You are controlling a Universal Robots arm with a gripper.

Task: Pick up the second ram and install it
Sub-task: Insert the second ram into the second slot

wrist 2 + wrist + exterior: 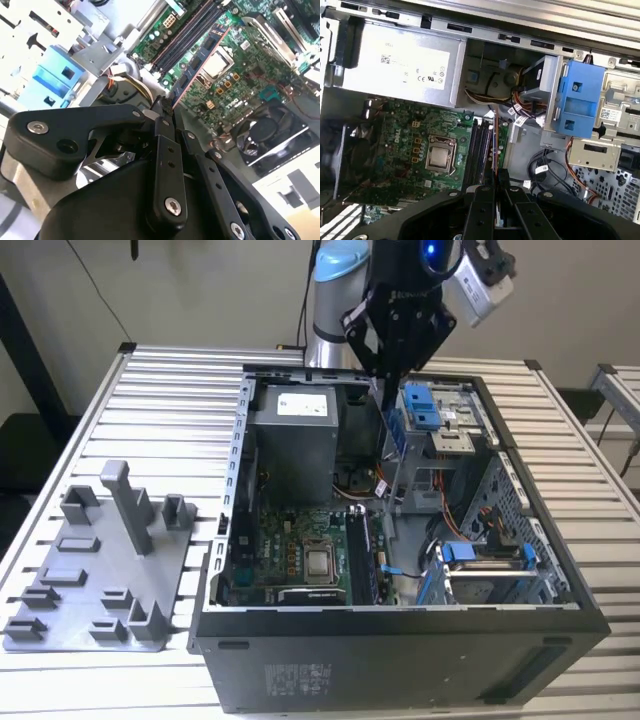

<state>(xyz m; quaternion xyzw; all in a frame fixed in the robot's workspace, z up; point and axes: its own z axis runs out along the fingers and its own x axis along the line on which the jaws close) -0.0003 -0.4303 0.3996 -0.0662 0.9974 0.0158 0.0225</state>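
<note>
1. The gripper (165, 109) is pressed together on one end of the ram (199, 59). The rest of the board reaches free toward the slots (187, 35) and, as I judge, does not touch them yet.
2. In the exterior view the gripper (388, 380) hangs over the case (400, 660), at about 1 o'clock from the CPU (320, 562). The slots (362, 555) lie at 3 o'clock, just beside the CPU.
3. Risk: the grip is far from the middle, so the ram may swing or slip when its edge meets a slot.
4. Risk: if the ram comes down tilted or beside the slot, its contacts may scrape the motherboard (395, 135).
5. Risk: the drive cage (420, 405) and cables (455, 530) are near, so the arm (335, 280) may catch them.
6. I cannot tell whether the latches are open. Closed ones would block the ram.
</note>
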